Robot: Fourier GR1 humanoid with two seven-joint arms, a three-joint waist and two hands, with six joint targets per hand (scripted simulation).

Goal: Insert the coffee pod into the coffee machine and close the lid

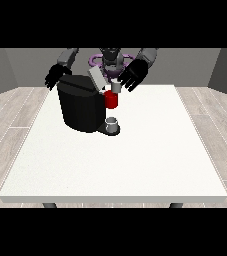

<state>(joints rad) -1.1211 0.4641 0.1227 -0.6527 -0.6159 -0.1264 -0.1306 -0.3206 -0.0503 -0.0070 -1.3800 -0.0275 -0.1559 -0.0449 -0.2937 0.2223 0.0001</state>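
The black coffee machine (80, 107) stands on the white table (135, 160) at the back left. Its grey lid (97, 78) is tilted up and open. A red brew head (111, 100) juts from its front. Just above it hangs the small grey coffee pod (116, 87), with the fingers of the hand at the view's right (133, 75) curled on it. The hand at the view's left (55, 76) hovers behind the machine's far top corner, fingers relaxed and holding nothing.
A small grey cup (112, 122) sits on the machine's drip tray (110, 130) under the red head. The table's edges lie well away from the machine at the front and the right.
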